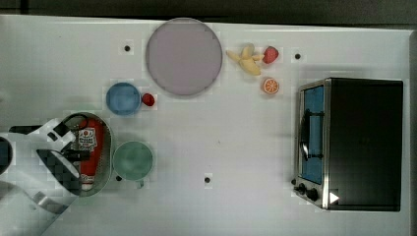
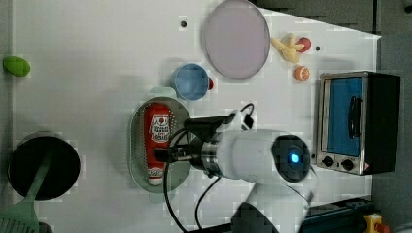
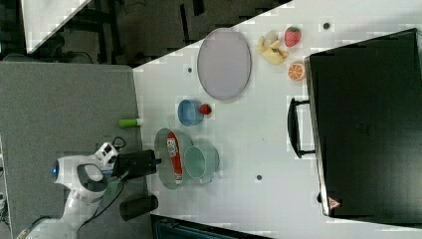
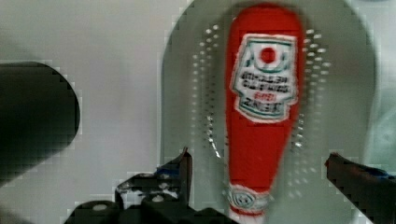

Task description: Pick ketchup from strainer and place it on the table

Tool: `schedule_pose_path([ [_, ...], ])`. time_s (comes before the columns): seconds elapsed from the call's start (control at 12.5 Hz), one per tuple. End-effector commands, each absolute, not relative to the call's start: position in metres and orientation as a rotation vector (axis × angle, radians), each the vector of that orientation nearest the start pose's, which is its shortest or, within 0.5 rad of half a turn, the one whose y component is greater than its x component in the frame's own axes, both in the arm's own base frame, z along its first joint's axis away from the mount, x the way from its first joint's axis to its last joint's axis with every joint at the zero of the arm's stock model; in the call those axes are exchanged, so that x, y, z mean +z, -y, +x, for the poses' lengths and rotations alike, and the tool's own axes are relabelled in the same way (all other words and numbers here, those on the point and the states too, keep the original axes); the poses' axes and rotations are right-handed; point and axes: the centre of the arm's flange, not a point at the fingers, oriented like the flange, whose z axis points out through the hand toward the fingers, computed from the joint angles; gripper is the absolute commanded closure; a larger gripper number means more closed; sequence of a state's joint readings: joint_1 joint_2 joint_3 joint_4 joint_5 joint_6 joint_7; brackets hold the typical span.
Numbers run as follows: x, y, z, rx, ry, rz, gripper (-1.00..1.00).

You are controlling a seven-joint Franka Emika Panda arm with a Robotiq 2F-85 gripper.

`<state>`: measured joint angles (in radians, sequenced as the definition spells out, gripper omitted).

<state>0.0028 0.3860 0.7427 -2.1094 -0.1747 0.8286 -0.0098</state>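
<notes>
In the top view, from left to right: the white arm's black gripper [image 1: 74,147] hung over the pale green oval plastic strainer [image 1: 106,142], its jaws spread wide and holding nothing. The red squeeze ketchup bottle [image 1: 89,152] with a white label lay flat inside the strainer, its neck between the fingers [image 4: 180,175] in the wrist view. Just beside stood a round green bowl [image 1: 133,161], then the white table [image 1: 236,137], then a silver toaster oven [image 1: 351,143].
</notes>
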Motion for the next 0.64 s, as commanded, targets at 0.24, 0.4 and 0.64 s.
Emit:
schedule_pose_path([
  [0.24,0.237,-0.385,0.43,0.099,-0.088,-3.027,-1.0],
  [0.4,0.218,-0.384,0.429,0.091,-0.111,-3.028,-1.0],
  [0.64,0.191,-0.382,0.43,0.073,-0.065,-3.027,-1.0],
])
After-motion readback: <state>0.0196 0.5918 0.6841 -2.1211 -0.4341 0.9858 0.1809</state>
